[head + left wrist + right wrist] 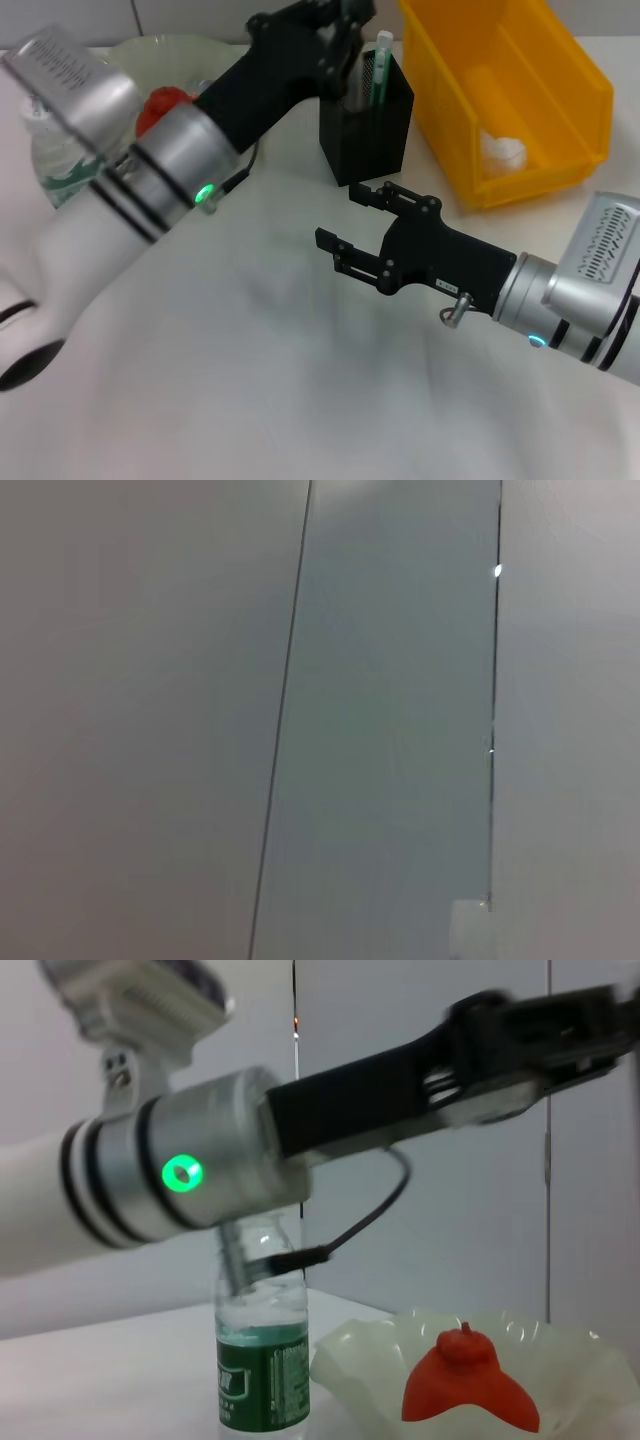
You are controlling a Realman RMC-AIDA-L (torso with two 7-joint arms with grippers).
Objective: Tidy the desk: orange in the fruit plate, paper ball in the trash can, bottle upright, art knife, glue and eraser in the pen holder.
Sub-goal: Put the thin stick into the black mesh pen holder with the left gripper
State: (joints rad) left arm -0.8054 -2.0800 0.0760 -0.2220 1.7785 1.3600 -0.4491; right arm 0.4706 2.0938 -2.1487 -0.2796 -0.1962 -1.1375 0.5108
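Left gripper: the left gripper (pixel 345 20) is up over the pen holder (pixel 366 125), right above its open top. Its fingers are nearly together.
Right gripper: the right gripper (pixel 350 225) hangs over the bare white table (pixel 250 380). Its fingers (pixel 330 241) are wide apart and hold nothing.
Pen holder: it stands just past the right fingers and right under the left ones.
Glue: the glue (pixel 381 66) stands in the pen holder, tip up, just beside the left fingers.
Trash can: the trash can (pixel 560 75) sits beside the pen holder, near the right fingers.
Paper ball: the paper ball (pixel 502 150) lies inside the trash can.
Orange: the orange (pixel 465 1385) lies in the fruit plate (pixel 370 1355), well apart from both sets of fingers.
Bottle: the bottle (pixel 262 1365) stands upright just beside the fruit plate, behind the left arm.
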